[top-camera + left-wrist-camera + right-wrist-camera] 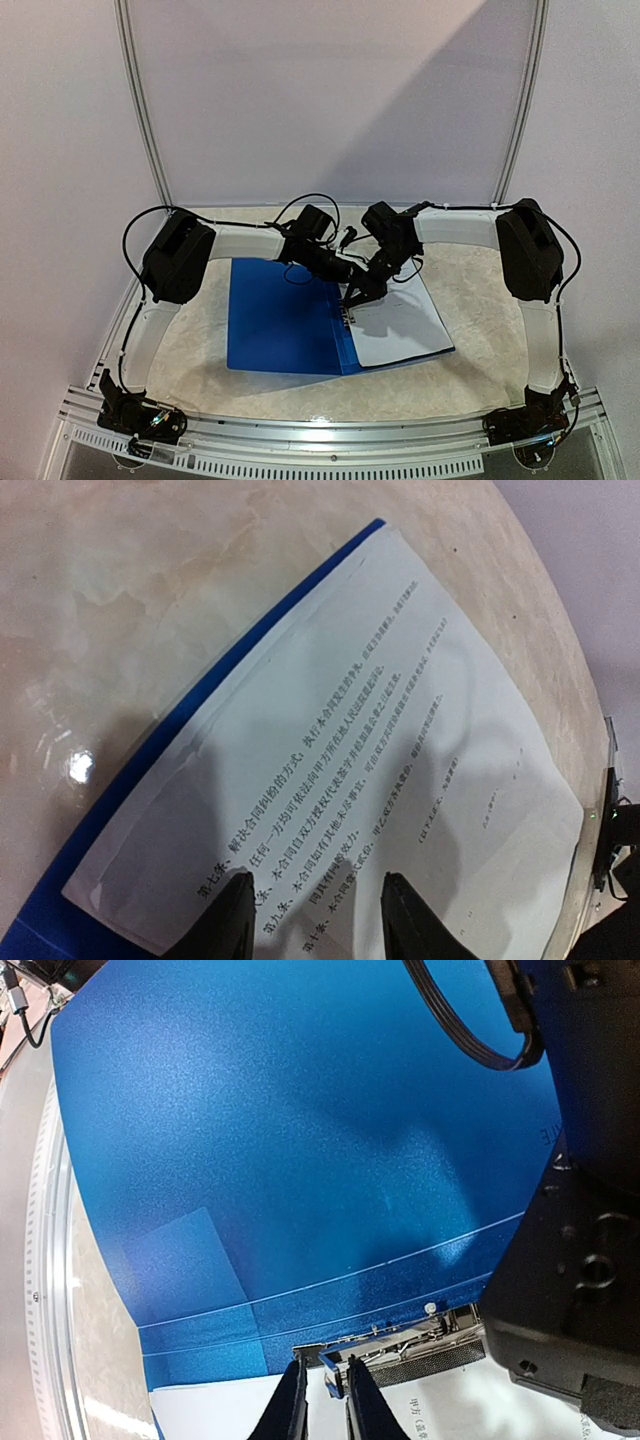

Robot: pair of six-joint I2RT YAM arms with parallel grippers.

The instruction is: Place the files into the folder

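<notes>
Right pincer (323, 1368) narrow on metal clip (400, 1345) of the folder (300, 1140); left pincer (318, 885) wide above the files (400, 730)

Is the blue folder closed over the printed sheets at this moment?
No, the top view shows the folder lying open and flat, with the white sheets exposed on its right half.
</notes>
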